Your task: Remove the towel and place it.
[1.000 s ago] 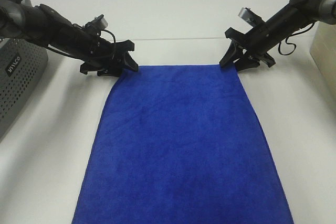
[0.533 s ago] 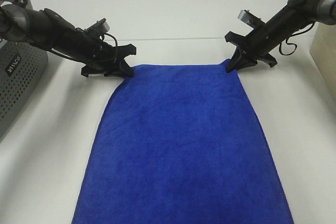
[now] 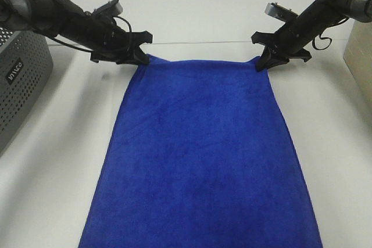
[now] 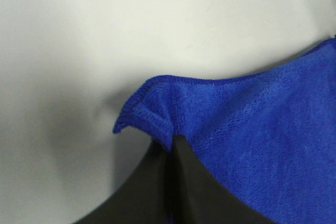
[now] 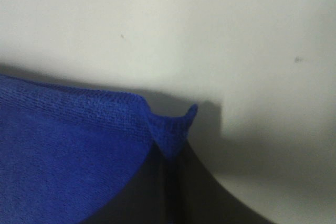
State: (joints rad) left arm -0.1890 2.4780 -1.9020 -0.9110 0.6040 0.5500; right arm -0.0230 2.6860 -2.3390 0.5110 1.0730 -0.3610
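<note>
The deep blue towel (image 3: 200, 155) lies spread flat down the middle of the white table, its near end running past the bottom of the exterior view. My left gripper (image 3: 141, 57) is shut on the towel's far left corner, which is lifted slightly off the table. My right gripper (image 3: 261, 62) is shut on the far right corner. In the left wrist view the black fingers pinch the hemmed corner of the towel (image 4: 157, 114). The right wrist view shows the other corner of the towel (image 5: 170, 129) pinched the same way.
A grey perforated basket (image 3: 17, 85) stands at the left edge of the table. A pale box-like object (image 3: 360, 56) sits at the right edge. Bare white table (image 3: 197, 10) extends beyond the towel's far edge.
Both grippers have closed on the towel's far corners and pulled them slightly up and away. The far edge now sits further back and sags a little between the two grips.
</note>
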